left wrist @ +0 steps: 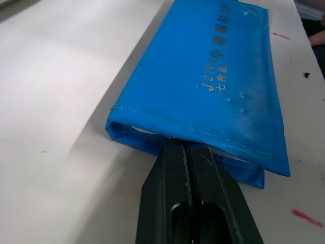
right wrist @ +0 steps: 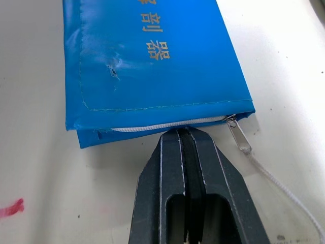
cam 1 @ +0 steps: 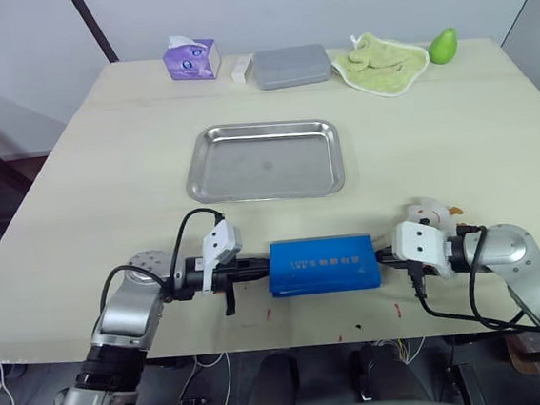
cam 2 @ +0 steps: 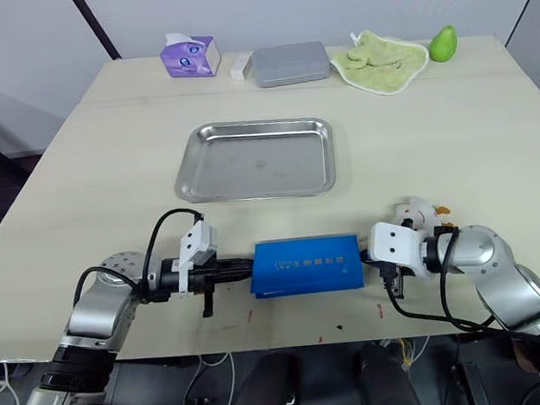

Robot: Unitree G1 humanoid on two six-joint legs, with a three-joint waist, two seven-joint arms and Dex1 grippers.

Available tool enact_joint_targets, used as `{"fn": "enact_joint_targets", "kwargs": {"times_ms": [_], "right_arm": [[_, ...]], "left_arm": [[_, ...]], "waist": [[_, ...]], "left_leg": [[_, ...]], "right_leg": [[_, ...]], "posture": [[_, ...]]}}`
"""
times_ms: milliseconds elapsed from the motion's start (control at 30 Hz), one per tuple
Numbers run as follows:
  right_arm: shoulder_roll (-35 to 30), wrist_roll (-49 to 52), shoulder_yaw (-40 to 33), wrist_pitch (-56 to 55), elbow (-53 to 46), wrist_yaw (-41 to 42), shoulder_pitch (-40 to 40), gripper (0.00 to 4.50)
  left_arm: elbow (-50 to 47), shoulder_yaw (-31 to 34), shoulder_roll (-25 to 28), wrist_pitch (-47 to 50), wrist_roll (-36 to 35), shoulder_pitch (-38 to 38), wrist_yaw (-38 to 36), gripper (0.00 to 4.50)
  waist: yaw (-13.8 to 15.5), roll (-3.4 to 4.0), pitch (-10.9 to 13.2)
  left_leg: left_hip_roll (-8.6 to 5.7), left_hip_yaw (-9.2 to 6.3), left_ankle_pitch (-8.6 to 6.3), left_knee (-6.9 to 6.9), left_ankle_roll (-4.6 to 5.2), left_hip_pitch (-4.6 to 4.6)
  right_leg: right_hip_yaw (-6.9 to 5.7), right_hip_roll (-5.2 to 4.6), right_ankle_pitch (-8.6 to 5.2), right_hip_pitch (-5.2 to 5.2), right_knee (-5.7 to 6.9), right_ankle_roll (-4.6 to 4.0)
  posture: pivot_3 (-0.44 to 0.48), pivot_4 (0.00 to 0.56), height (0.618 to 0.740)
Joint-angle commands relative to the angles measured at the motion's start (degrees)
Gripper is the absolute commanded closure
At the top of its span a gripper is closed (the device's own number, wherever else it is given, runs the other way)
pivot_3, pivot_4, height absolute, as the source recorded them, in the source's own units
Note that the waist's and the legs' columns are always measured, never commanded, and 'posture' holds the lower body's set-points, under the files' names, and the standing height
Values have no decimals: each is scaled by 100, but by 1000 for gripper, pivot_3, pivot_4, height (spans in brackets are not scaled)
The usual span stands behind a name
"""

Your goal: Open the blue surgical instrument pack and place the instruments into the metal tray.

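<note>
Left eye view: the flat bright-blue rectangular fabric instrument pack [cam 1: 323, 265] is seen at the lower centre of the frame, close to the near table edge. The shallow shiny stainless-steel tray [cam 1: 265, 159] is seen empty at the centre of the frame, well apart from the pack. The left gripper [cam 1: 257, 270] is set against one short end of the pack, and the right gripper [cam 1: 388, 260] against the other. A grey lidded box [cam 1: 291, 66], a purple tissue box [cam 1: 191, 58], a green cloth [cam 1: 380, 64] and a green pear [cam 1: 442, 46] are lined along the top of the frame, clear of the working area.

Left wrist view: the fingers are seen pressed together, their tips at the folded end of the pack; whether fabric is pinched cannot be told.

Right wrist view: the fingers are likewise seen together, tips at the zipped end. The white zip [right wrist: 167, 124] is shut, and the metal zip pull [right wrist: 238, 136] with its white cord [right wrist: 282, 192] lies just beside the tips, ungripped.

The opening step is judged to be in hand, with no instruments exposed. The next move is judged to call for the pull to be gripped and drawn along the zip while the far end is held. Bare table is available between pack and tray; little margin is left at the near edge.
</note>
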Motion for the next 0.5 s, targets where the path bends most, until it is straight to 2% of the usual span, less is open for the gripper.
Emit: {"fn": "enact_joint_targets", "kwargs": {"times_ms": [33,500], "right_arm": [[29,278,130,-70,-349,155,88,4500],[-107,410,144,-63,-454,234,311,4500]], "left_arm": [[-425,-404,-153,72,-202,89,-90,4473],[-632,-431,-95,225,-241,266,-71,4473]], "waist": [[3,0,0],[1,0,0]], "left_leg": [[0,0,0,0,0,0],[0,-1,0,0,0,2]], "right_leg": [[0,0,0,0,0,0],[-1,0,0,2,-1,0]], "posture": [[0,150,740],[0,150,740]]}}
